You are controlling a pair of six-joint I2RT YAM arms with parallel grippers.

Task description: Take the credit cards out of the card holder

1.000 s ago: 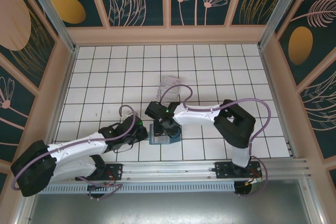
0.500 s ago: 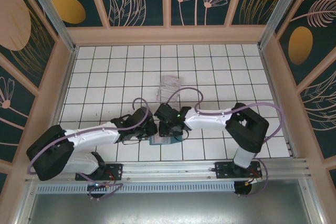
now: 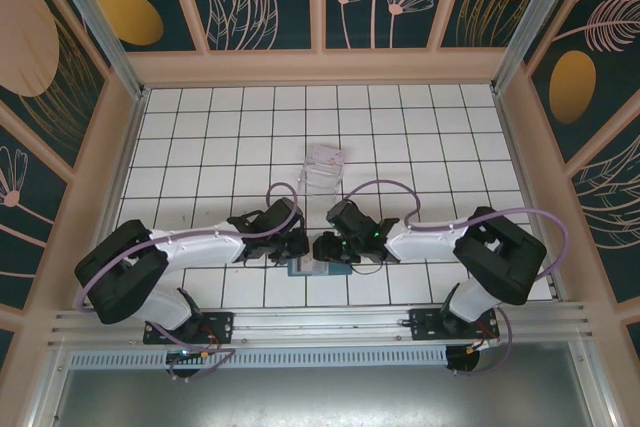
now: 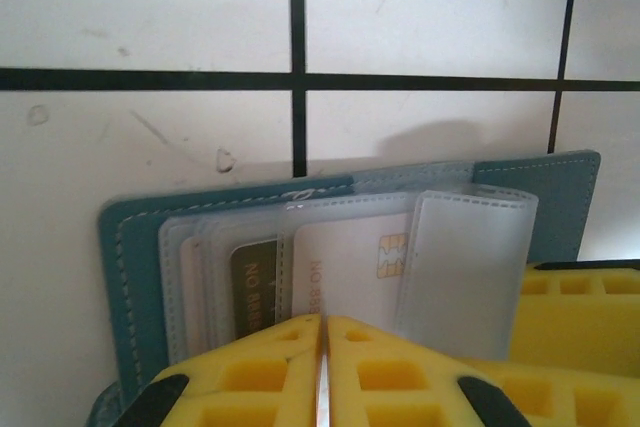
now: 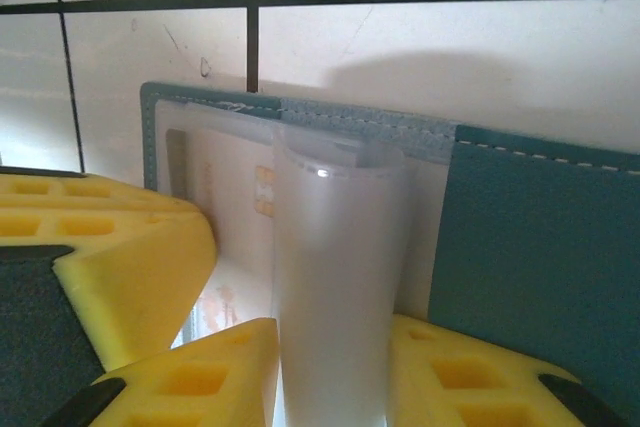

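Nearest on the counter (image 4: 430,7), left hand (image 4: 322,372) pinched almost shut on a thin pale edge, unidentifiable. Right hand (image 5: 335,372) partly open around a clear sleeve (image 5: 335,247) of the open teal card holder (image 4: 125,277), flat between both. Inside, dark card (image 4: 252,282) beside pale card (image 4: 345,267). Farther back, clear plastic tray (image 3: 322,169).

White gridded table (image 3: 200,147) bears the card holder (image 3: 302,268) and clear tray (image 3: 322,169).

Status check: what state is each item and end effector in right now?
card holder: open, flat on table.
credit cards: both in their slots.
plastic sleeve: lifted upright.
left end effector: shut.
right end effector: partly open around plastic sleeve.
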